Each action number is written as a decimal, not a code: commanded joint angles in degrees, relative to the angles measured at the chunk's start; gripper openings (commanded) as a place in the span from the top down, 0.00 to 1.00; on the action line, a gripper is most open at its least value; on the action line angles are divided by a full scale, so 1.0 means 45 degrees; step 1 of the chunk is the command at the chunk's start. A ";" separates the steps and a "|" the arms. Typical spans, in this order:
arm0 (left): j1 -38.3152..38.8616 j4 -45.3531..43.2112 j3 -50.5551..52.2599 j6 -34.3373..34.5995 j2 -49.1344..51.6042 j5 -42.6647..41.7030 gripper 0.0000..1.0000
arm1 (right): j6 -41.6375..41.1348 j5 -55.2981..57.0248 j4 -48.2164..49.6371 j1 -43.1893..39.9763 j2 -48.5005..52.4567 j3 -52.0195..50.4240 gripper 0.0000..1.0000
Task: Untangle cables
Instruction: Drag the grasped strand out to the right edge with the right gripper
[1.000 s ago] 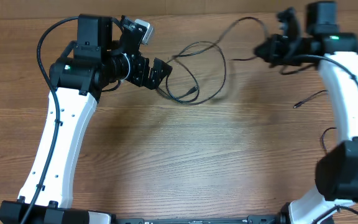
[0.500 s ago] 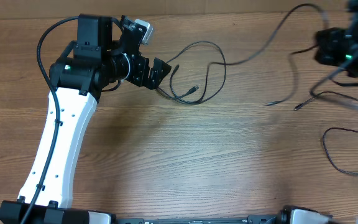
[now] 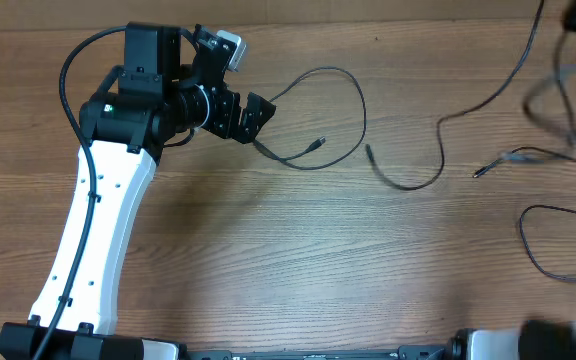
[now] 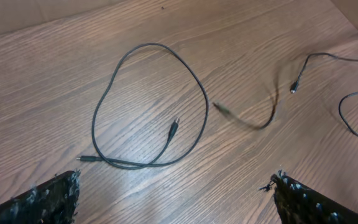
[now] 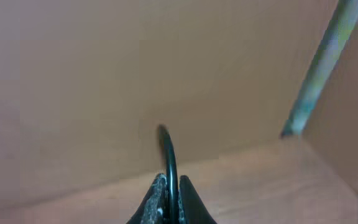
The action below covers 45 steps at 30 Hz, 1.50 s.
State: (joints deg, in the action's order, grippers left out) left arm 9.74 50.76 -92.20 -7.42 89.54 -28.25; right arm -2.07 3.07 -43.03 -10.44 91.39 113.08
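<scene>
Holding one cable (image 5: 168, 155) high, our right jaws clamped on it.
Our left jaws gape above the looped cable (image 4: 148, 45); the held cable is clear of it.

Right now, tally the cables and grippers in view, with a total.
Thin black cables: 3, counting both far-right strands as one: looped cable, held cable, right cable.
Grippers: 2: left gripper, right gripper.
Total: 5.

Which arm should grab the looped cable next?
Left. The left gripper is open and hangs well above the looped cable. The right gripper is shut on the second cable, so it is busy.
</scene>
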 commanded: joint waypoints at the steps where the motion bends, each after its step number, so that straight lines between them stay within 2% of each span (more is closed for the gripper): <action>1: -0.0015 -0.0044 -0.0141 0.0131 0.0015 0.0029 0.00 | 0.0136 0.0544 0.0146 -0.0238 0.1982 0.1642 0.96; 5: -0.0015 -0.0049 -0.0141 0.0131 0.0015 0.0034 0.00 | 0.0131 0.0544 0.0432 -0.0889 0.4099 0.2939 0.96; 11: -0.0015 -0.0053 -0.0141 0.0607 0.0015 0.0029 0.00 | 0.0151 -0.0078 0.0330 -0.2142 0.6441 0.3050 0.96; 20: -0.0010 -0.0049 -0.0141 0.1195 0.0015 0.0024 0.00 | 0.0855 -0.1642 0.0583 -0.2074 0.9345 0.3045 0.96; 24: 0.0010 -0.0078 -0.0141 0.1443 0.0015 0.0024 0.00 | 0.1477 -0.2375 0.0641 -0.1734 0.9568 0.3075 0.96; 27: 0.0010 -0.0146 -0.0141 0.1656 0.0015 0.0029 0.00 | 0.1481 -0.1705 0.0350 -0.1525 0.9500 0.3793 0.96; 32: 0.0005 -0.0267 -0.0141 0.1647 0.0015 0.0083 0.00 | 0.1481 -0.0699 -0.1632 -0.1545 0.9500 0.7232 0.96; 35: 0.0005 -0.0578 -0.0141 0.1647 0.0015 0.0078 0.00 | 0.1486 -0.1185 -0.1540 -0.1549 0.9500 0.8432 0.96; 38: 0.0010 -0.0675 -0.0141 0.1651 0.0019 0.0078 0.00 | 0.1545 -0.2244 -0.0913 -0.1549 0.9573 0.8378 0.96; 45: 0.0010 -0.0568 -0.0141 0.1763 0.0015 0.0024 0.00 | 0.1909 -0.2380 -0.0005 -0.1530 1.0676 0.8111 0.96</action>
State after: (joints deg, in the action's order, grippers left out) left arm 9.74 48.21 -92.20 -0.32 89.54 -28.25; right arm 5.63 -6.81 -43.72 -17.21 135.41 149.67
